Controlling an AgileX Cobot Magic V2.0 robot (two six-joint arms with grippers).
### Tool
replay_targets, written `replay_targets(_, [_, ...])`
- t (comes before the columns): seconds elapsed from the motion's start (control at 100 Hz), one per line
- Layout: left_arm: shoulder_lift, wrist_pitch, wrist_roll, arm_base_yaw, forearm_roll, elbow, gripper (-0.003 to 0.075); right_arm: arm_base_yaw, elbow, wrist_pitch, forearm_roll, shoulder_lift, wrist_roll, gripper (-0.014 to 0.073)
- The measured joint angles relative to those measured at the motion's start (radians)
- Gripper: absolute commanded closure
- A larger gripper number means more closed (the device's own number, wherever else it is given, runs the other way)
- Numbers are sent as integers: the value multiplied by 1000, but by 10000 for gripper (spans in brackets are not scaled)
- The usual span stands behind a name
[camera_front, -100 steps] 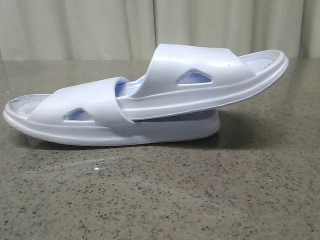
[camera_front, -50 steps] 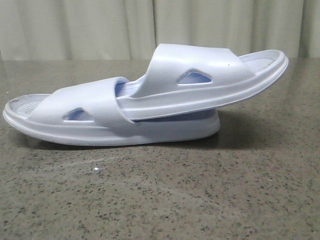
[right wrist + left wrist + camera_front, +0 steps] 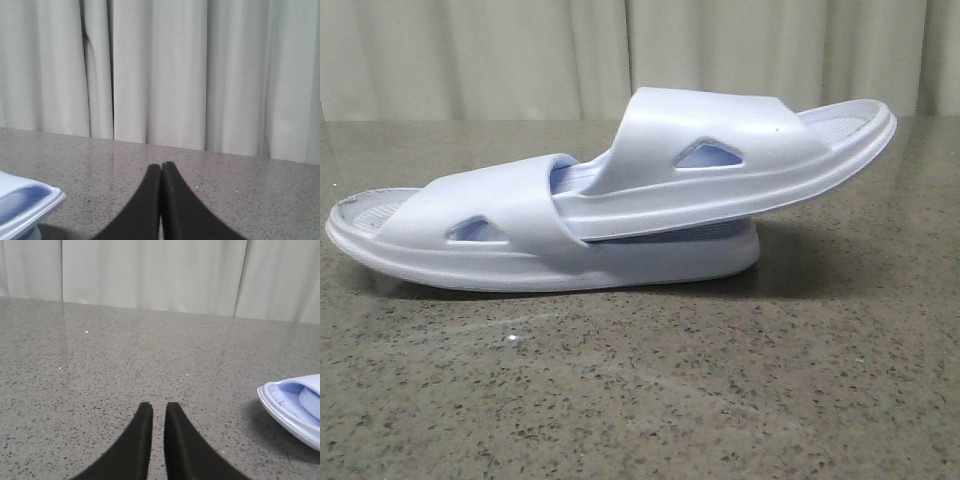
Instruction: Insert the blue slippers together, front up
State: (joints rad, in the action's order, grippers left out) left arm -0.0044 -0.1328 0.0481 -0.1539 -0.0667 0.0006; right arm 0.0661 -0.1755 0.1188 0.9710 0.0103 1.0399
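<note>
Unchanged since earlier: blue slippers [image 3: 610, 205] nested on speckled table [image 3: 640, 390]; left gripper [image 3: 159, 410] slightly apart, right gripper [image 3: 161, 170] closed, empty; curtain [image 3: 160, 70] behind.

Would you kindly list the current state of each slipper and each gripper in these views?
Lower slipper: flat on the table, sole down.
Upper slipper: one end tucked under the lower slipper's strap, other end tilted up.
Left gripper: narrowly apart, holding nothing.
Right gripper: shut, holding nothing.
</note>
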Motion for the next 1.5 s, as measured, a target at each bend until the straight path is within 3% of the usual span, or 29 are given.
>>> replay_targets(0.49, [0, 0, 0, 0, -2, 0, 704, 0, 0, -1, 0, 0, 0, 701])
replay_targets(0.62, [0, 0, 0, 0, -2, 0, 704, 0, 0, -1, -78, 0, -30, 701])
replay_targets(0.76, [0, 0, 0, 0, -2, 0, 704, 0, 0, 6, -326, 0, -253, 701])
replay_targets(0.95, [0, 0, 0, 0, -2, 0, 704, 0, 2, 61, -745, 0, -699, 701])
replay_targets(1.06, [0, 0, 0, 0, -2, 0, 704, 0, 25, 63, -926, 0, -881, 701])
replay_targets(1.21, [0, 0, 0, 0, -2, 0, 704, 0, 90, 65, -1005, 0, -992, 701])
replay_targets(1.5, [0, 0, 0, 0, -2, 0, 704, 0, 186, 1, -1018, 0, -1031, 701])
